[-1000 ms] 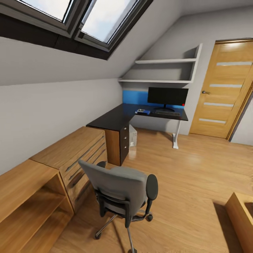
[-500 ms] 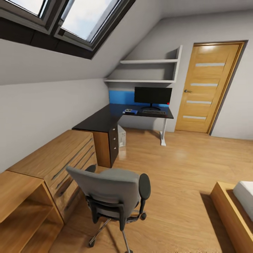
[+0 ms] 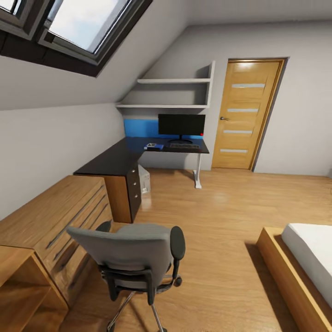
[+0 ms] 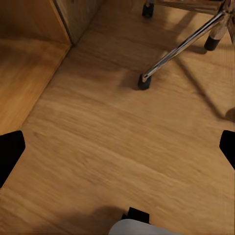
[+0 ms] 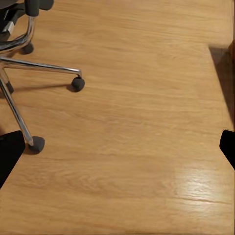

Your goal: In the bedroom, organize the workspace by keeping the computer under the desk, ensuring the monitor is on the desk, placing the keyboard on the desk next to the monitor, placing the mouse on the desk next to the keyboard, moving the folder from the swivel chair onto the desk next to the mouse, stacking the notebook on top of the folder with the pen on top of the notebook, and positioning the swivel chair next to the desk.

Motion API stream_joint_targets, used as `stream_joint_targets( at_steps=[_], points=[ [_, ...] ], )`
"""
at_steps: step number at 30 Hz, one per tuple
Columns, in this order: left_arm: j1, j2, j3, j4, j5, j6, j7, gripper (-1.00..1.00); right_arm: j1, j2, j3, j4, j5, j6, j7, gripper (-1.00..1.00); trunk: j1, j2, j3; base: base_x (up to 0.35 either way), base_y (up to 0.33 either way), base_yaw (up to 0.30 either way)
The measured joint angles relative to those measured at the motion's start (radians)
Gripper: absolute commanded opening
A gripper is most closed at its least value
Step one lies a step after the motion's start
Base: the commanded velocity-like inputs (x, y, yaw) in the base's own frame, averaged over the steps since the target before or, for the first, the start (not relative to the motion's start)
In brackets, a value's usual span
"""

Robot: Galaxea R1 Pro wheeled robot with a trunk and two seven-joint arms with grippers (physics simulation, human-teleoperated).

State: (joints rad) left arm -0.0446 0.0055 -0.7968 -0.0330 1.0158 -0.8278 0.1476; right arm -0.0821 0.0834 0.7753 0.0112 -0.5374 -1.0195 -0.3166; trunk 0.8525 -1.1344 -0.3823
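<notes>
Two black fingertips of the left gripper [image 4: 117, 147] sit at opposite edges of the left wrist view, spread wide with nothing between them but the light wood plank floor [image 4: 112, 142]. The right gripper [image 5: 117, 144] reads the same in its own wrist view: dark fingertips [image 5: 10, 152] far apart, holding nothing, over bare planks.

Beyond the left gripper's fingers, a chrome leg and black caster of the grey upholstered swivel chair with black padded armrests [image 3: 133, 251] cross the floor, beside the corner of a light oak unit [image 4: 29, 54]. The right wrist view catches more of the chair's chrome star base [image 5: 34, 68] and casters.

From the head view, the chair stands in the foreground with its back to the camera, just beside the light oak drawers with long bar handles [image 3: 60, 216], and well apart from the large L-shaped glossy black-topped desk [image 3: 115, 159]. On the far wing of the desk stands the wide black flat monitor [image 3: 181, 125], with the slim dark keyboard [image 3: 183, 146] in front of it and the bright blue folder [image 3: 154, 147] just beside the keyboard. Something lies on the folder, too small to identify. The small grey-white computer tower [image 3: 144, 179] sits under the desk next to the dark drawer unit [image 3: 133, 191]. An oak door [image 3: 243, 115] and white wall shelves [image 3: 170, 92] lie behind; a bed corner [image 3: 299, 267] is at the right.
</notes>
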Motion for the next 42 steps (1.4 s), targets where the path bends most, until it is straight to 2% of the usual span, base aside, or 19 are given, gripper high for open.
stream_joint_targets(
  at_steps=[6, 20, 30, 35, 42],
  points=[
    [0.000, 0.000, -0.001, 0.000, 0.000, 0.000, -0.001, 1.00, 0.000, 0.000, 0.000, 0.000, 0.000, 0.000, 0.000, 1.00, 0.000, 0.000, 0.000, 0.000, 0.313, -0.187],
    [0.000, 0.000, -0.002, 0.000, -0.001, 0.000, -0.003, 1.00, 0.000, 0.001, 0.002, 0.001, 0.000, 0.000, 0.000, 1.00, 0.000, 0.000, 0.000, 0.019, 0.316, -0.017],
    [0.000, 0.000, -0.002, 0.000, 0.000, 0.001, -0.001, 1.00, 0.000, 0.001, 0.001, 0.001, 0.000, 0.000, 0.000, 1.00, 0.000, 0.000, 0.000, 0.015, 0.059, 0.000],
    [0.000, 0.000, -0.002, 0.000, 0.000, 0.001, -0.001, 1.00, 0.000, 0.001, 0.002, 0.001, 0.000, 0.000, 0.000, 1.00, 0.000, 0.000, 0.000, 0.000, 0.285, 0.000],
    [0.000, 0.000, -0.001, 0.000, 0.000, 0.001, 0.001, 1.00, 0.000, 0.001, 0.002, 0.000, 0.000, 0.000, 0.000, 1.00, 0.000, 0.000, 0.000, 0.000, 0.074, 0.000]
  ],
)
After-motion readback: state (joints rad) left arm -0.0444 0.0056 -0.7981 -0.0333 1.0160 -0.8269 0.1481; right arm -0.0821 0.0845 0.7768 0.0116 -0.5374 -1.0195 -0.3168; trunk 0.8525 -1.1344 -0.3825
